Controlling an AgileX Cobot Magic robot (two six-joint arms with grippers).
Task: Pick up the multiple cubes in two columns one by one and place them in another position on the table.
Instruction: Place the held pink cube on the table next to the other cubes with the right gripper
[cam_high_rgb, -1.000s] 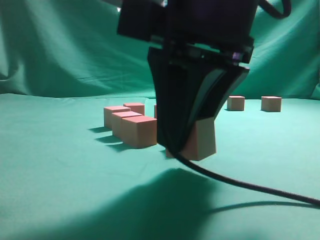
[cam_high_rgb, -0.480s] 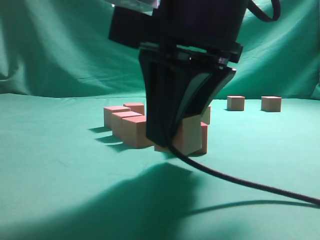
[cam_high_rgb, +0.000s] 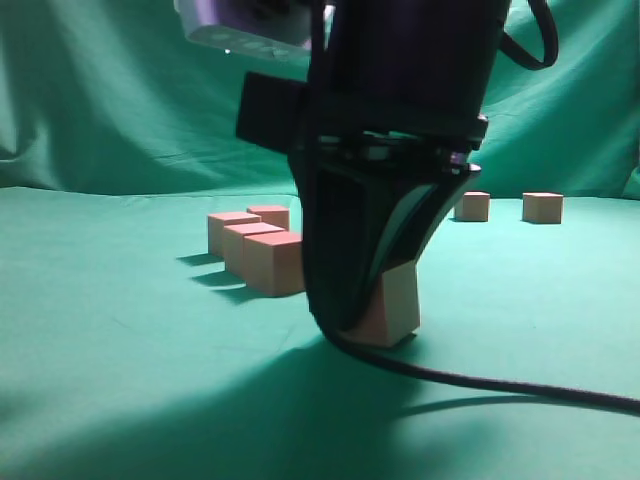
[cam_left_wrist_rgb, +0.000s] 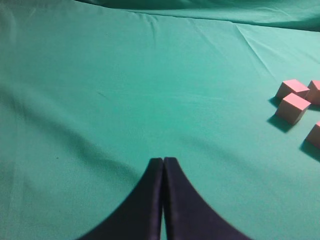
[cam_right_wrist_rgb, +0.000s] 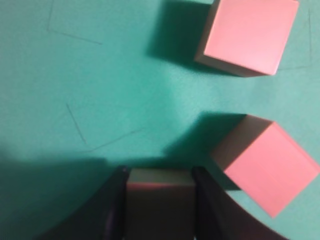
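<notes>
My right gripper (cam_high_rgb: 350, 325) fills the near middle of the exterior view and is shut on one cube (cam_high_rgb: 400, 300), tilted, at or just above the teal table (cam_high_rgb: 120, 330). In the right wrist view the jaws (cam_right_wrist_rgb: 160, 172) clamp this cube (cam_right_wrist_rgb: 160, 205). Two more cubes (cam_right_wrist_rgb: 247, 35) (cam_right_wrist_rgb: 267, 167) lie ahead on the right. Several cubes (cam_high_rgb: 262, 245) stand in a row behind and to the left. My left gripper (cam_left_wrist_rgb: 163, 162) is shut and empty over bare cloth, and several cubes (cam_left_wrist_rgb: 292, 107) lie far to its right.
Two cubes (cam_high_rgb: 472, 205) (cam_high_rgb: 542, 207) stand apart at the back right. A black cable (cam_high_rgb: 500, 385) trails from the right arm across the cloth to the right. The draped teal backdrop (cam_high_rgb: 120, 100) closes the far side.
My right gripper, holding the cube, swung left and then came down and toward the camera. It now hides the cubes directly behind it.
</notes>
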